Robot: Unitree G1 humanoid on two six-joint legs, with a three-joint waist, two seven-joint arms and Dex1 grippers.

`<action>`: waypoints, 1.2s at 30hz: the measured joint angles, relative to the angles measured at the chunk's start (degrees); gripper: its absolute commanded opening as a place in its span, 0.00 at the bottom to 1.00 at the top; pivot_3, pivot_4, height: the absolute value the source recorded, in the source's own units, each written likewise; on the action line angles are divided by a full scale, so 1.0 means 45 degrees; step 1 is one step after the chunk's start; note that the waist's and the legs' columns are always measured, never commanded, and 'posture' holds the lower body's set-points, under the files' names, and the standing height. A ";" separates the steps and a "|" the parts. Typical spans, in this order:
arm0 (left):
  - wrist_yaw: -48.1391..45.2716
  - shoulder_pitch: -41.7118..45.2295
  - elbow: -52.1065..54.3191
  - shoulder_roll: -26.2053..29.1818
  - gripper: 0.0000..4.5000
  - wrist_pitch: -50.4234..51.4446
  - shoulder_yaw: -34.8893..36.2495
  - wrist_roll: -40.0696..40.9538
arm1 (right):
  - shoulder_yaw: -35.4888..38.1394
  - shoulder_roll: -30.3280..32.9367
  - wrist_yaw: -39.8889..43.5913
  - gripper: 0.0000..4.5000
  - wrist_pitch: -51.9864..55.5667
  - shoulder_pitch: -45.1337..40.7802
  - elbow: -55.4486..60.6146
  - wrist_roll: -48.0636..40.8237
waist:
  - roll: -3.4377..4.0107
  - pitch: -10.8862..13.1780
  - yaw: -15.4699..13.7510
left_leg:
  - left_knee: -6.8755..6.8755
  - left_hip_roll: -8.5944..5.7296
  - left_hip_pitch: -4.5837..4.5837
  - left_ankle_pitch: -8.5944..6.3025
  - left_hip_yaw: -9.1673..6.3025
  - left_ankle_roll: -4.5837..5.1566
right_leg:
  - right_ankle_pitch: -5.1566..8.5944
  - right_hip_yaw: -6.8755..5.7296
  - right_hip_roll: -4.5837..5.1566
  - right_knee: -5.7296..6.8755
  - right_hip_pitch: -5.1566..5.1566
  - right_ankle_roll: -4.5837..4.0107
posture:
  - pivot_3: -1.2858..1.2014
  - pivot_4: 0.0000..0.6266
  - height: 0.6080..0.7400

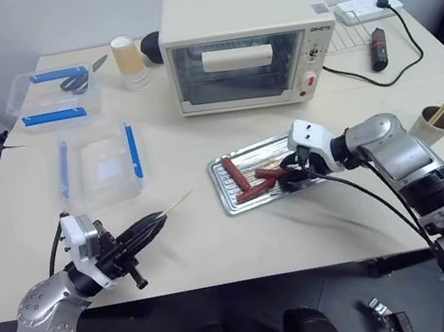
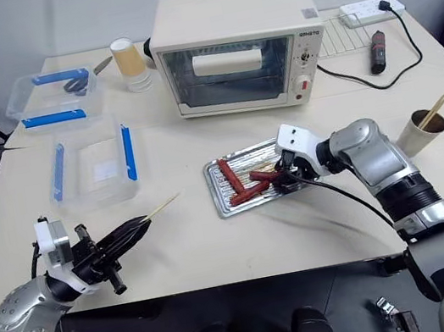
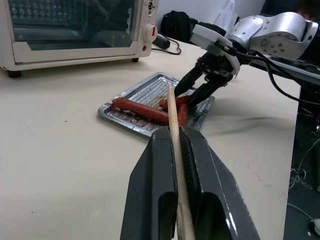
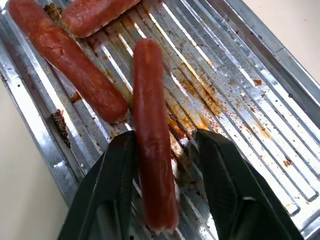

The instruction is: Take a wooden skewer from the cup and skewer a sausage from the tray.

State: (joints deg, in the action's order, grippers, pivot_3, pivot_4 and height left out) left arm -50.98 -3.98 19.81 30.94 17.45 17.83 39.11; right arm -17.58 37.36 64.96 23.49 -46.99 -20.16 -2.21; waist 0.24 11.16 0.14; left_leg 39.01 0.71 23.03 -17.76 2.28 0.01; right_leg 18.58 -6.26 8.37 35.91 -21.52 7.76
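Three sausages [image 4: 150, 130] lie on one tray [image 4: 280, 65].

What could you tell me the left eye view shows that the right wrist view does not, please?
Left eye view alone: the toaster oven, two clear boxes with blue clips, the stack of yellow cups, the brown cup holding spare sticks, and the left pincer shut on a wooden skewer.

Right wrist view alone: burnt crumbs and grease stains between the tray's ridges, and one sausage lying between the right pincer's two fingers, a gap showing on one side.

Both: the silver tray with its three sausages.
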 measured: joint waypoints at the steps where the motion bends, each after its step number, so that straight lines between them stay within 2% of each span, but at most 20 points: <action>1: -0.0004 0.0021 -0.0003 0.0000 0.00 0.0000 -0.0036 0.0000 | 0.0000 -0.0023 -0.0007 0.43 -0.0004 -0.0012 -0.0026 0.0010 | 0.0000 0.0000 0.0003 | 0.0000 0.0000 -0.0001 0.0000 0.0000 -0.0001 | 0.0000 0.0000 0.0000 0.0001 0.0000 0.0000 | 0.52 0.24 1.00; 3: -0.0004 0.0058 -0.0012 0.0000 0.00 0.0001 -0.0089 0.0000 | 0.0001 -0.0034 0.0000 0.43 -0.0004 -0.0026 -0.0048 0.0025 | 0.0000 0.0000 0.0006 | 0.0000 0.0001 -0.0003 0.0000 0.0001 -0.0001 | 0.0000 0.0002 0.0000 0.0002 0.0000 0.0000 | 0.52 0.24 1.00; 5: -0.0001 0.0204 -0.0039 0.0001 0.00 0.0001 -0.0168 0.0000 | 0.0001 -0.0036 0.0073 0.35 0.0011 -0.0052 -0.0074 0.0046 | 0.0000 0.0000 0.0007 | 0.0001 0.0000 -0.0003 0.0000 0.0001 -0.0001 | 0.0000 0.0003 0.0000 0.0003 0.0001 0.0000 | 0.52 0.24 1.00; 8: 0.0000 0.0333 -0.0078 0.0002 0.00 0.0001 -0.0212 0.0000 | 0.0000 -0.0062 0.0259 0.16 0.0022 -0.0054 -0.0061 0.0040 | -0.0001 -0.0001 0.0006 | 0.0001 0.0000 -0.0004 0.0000 0.0002 -0.0001 | 0.0000 0.0006 0.0000 0.0003 0.0001 0.0000 | 0.52 0.24 1.00; 17: -0.0159 0.0356 -0.0094 0.0126 0.00 0.0003 -0.0346 -0.0024 | 0.0246 0.0481 0.1171 0.16 -0.0565 0.0002 0.0492 -0.0231 | 0.0000 0.0000 -0.0034 | -0.0002 -0.0005 0.0003 0.0000 -0.0001 0.0000 | 0.0000 0.0005 0.0002 -0.0008 0.0000 0.0000 | 0.52 0.24 1.00; 25: -0.1480 0.0742 -0.0189 0.1143 0.00 -0.0405 -0.1019 -0.0594 | 0.1478 0.1660 0.4494 0.16 -0.4053 0.0350 0.1371 -0.2007 | -0.0001 0.0000 -0.0010 | -0.0009 0.0000 -0.0002 0.0000 0.0006 0.0000 | 0.0000 0.0003 -0.0003 -0.0012 0.0000 0.0001 | 0.52 0.24 1.00; 30: -0.1927 0.1141 -0.0180 0.1303 0.00 -0.0433 -0.1707 -0.0723 | 0.1519 0.1775 0.4940 0.16 -0.3866 0.0999 0.2954 -0.2936 | -0.0001 0.0000 -0.0018 | -0.0006 0.0003 -0.0001 0.0000 0.0001 0.0000 | 0.0000 0.0005 -0.0001 -0.0009 0.0000 0.0000 | 0.52 0.24 1.00; 36: -0.1910 0.1589 -0.0073 0.1245 0.00 -0.0232 -0.2208 -0.0705 | 0.1441 0.1880 0.4905 0.16 -0.3047 0.1250 0.4104 -0.3064 | -0.0001 0.0000 -0.0044 | -0.0004 -0.0002 0.0000 0.0000 -0.0003 0.0000 | 0.0000 0.0005 0.0003 -0.0010 0.0002 0.0001 | 0.52 0.24 1.00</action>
State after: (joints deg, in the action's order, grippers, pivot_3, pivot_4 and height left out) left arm -59.57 3.17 19.48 36.55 16.41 7.89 35.94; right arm -11.10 45.82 87.03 9.78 -41.36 -1.69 -16.00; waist 0.24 11.16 -0.06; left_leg 38.99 0.70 23.03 -17.76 2.26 0.01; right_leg 18.58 -6.24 8.39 35.87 -21.51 7.76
